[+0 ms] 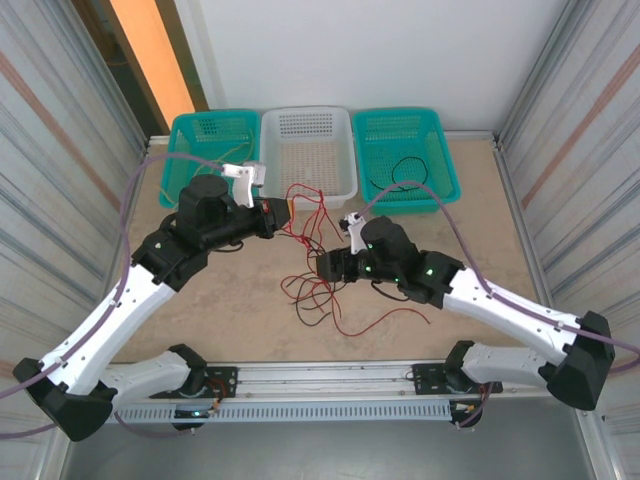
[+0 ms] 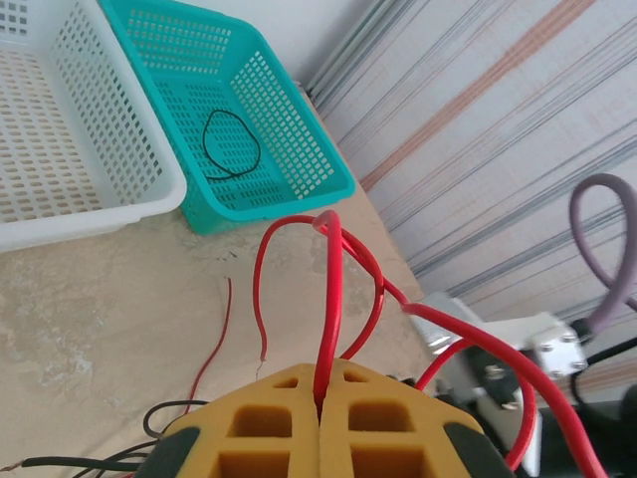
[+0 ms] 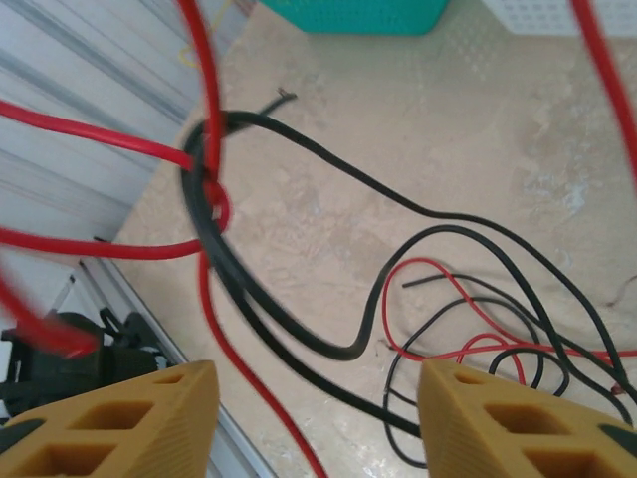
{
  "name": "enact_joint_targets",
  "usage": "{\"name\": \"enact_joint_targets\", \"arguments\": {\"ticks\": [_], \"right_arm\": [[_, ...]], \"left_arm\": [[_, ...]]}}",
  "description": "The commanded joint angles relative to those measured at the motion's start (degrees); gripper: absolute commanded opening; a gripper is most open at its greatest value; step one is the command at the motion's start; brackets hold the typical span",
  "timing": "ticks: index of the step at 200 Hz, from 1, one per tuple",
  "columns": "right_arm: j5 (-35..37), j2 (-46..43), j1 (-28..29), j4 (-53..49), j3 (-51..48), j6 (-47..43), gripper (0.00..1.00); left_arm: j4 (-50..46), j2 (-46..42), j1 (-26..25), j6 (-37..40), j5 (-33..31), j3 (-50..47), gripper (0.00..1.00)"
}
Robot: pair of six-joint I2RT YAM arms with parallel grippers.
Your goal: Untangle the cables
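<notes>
The cables (image 1: 312, 288), thin red and black wires, lie tangled on the table between the two arms. My left gripper (image 1: 284, 212) is shut on a red cable (image 2: 331, 299), which rises from between its yellow fingers (image 2: 261, 428) and loops back down to the table. My right gripper (image 1: 314, 267) moves well above the table with its jaws open. In the right wrist view, black cables (image 3: 299, 329) run across the gap between the right gripper's (image 3: 317, 413) fingers, lying below them. A red cable (image 3: 204, 129) is knotted around a black one at the upper left.
Three baskets stand in a row at the back: a teal one (image 1: 205, 150), a white one (image 1: 345, 175) and a second teal one (image 1: 445, 180). A black cable loop (image 2: 231, 147) lies inside the right teal basket (image 2: 299, 149). Corrugated walls close both sides.
</notes>
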Motion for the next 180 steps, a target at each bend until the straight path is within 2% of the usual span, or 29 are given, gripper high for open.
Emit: {"name": "enact_joint_targets", "arguments": {"ticks": [1,34,43,55,77,104,126,159,180], "right_arm": [[1.45,1.1,-0.86,2.09,2.46,-0.95,0.47],[0.54,3.56,-2.83,3.58,1.14,0.1,0.28],[0.35,3.91,-3.21,3.76,0.59,0.3,0.19],[2.18,3.83,-3.53,3.11,-0.2,0.7,0.0],[4.94,3.05,-7.18,-1.06,-3.17,4.94,0.0],[3.73,1.4,-14.38,-7.79,-8.11,10.05,0.0],[4.69,0.23,-17.23,-12.14,-10.3,10.96,0.0],[3.88,-0.14,-17.3,-14.01,-8.72,10.12,0.0],[6.61,0.33,-14.52,-17.48,-3.74,7.97,0.01]], "left_arm": [[1.43,-0.74,0.65,-1.02,2.29,2.82,0.0],[1.26,-0.66,1.48,-1.22,4.9,3.68,0.0],[0.85,-0.61,1.84,-1.2,5.7,4.06,0.0],[-0.26,-0.76,2.49,-0.6,5.76,4.69,0.0],[-4.89,-2.45,4.98,1.66,2.06,7.37,0.0],[-9.29,-3.94,10.57,3.75,2.56,11.49,0.0],[-11.7,-3.83,13.29,5.4,3.68,13.92,0.0],[-10.77,-2.56,13.8,5.04,7.83,13.42,0.0],[-10.43,-1.87,13.8,4.22,9.3,12.29,0.0]]}}
